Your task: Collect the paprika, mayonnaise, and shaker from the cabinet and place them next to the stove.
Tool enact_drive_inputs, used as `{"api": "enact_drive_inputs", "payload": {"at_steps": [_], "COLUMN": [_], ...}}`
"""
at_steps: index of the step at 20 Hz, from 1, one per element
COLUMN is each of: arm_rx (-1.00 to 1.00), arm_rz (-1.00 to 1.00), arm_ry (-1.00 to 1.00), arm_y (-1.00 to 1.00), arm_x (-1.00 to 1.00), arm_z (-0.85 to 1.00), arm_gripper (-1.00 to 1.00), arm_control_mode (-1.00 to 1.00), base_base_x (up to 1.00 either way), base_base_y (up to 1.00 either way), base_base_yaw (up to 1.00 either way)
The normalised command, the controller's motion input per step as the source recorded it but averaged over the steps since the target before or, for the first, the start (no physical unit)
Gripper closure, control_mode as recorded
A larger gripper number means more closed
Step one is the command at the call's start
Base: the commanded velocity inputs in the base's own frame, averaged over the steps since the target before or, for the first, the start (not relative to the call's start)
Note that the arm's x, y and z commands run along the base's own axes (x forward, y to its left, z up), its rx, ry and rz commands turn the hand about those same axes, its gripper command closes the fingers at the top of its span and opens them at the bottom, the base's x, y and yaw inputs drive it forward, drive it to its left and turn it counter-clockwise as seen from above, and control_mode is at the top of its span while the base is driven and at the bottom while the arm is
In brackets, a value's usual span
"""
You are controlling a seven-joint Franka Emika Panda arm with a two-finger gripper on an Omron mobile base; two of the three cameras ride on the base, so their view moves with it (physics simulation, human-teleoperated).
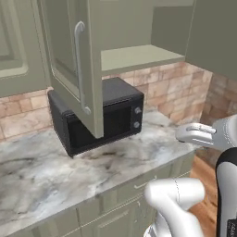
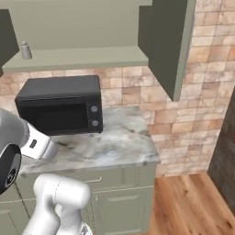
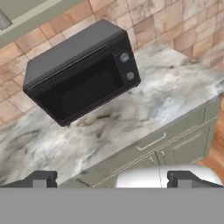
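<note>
The main risk now is a collision on the way up: the olive grey-green wall cabinet [image 1: 134, 55] stands open, and its panelled door with the long silver bar handle [image 1: 79, 65] hangs out over the marble counter [image 1: 41, 171], so an arm that rises carelessly can strike the door edge or the handle. The two-finger gripper [image 3: 109, 178] is low, in front of the counter edge, with its dark tips wide apart and nothing between them. The small plain grey shaker [image 2: 26, 50] stands upright on the inner shelf, at its left end in the right base view, set back from the shelf's front edge; a clumsy approach can push it over or off, and it would then fall onto the black microwave [image 2: 62, 105] below. A grey shape at the top corner of the hand view is perhaps the same shaker, but it is too cut off to be sure. The free room is the gap between the microwave top and the shelf, and the bare counter to the right of the microwave, which ends at the brick wall [image 2: 183, 124].
</note>
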Motion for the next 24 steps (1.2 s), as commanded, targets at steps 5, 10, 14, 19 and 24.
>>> {"api": "enact_drive_inputs", "payload": {"at_steps": [5,10,14,19,24], "arm_rx": [0.00,0.00,0.00,0.00,0.02], "arm_rz": [0.00,0.00,0.00,0.00,0.14], "arm_ry": [0.00,0.00,0.00,0.00,-0.12], "arm_y": [0.00,0.00,0.00,0.00,0.00], "arm_x": [0.00,0.00,0.00,0.00,0.45], "arm_z": [0.00,0.00,0.00,0.00,0.33], "arm_gripper": [-1.00,-1.00,-1.00,-1.00,-1.00], "arm_control_mode": [1.00,1.00,1.00,1.00,-1.00], "base_base_x": [0.76,0.45,0.48,0.72,0.15], "base_base_y": [-0.05,-0.39,-0.35,-0.05,0.00], "base_base_yaw": [0.26,0.27,0.26,0.26,0.04]}}
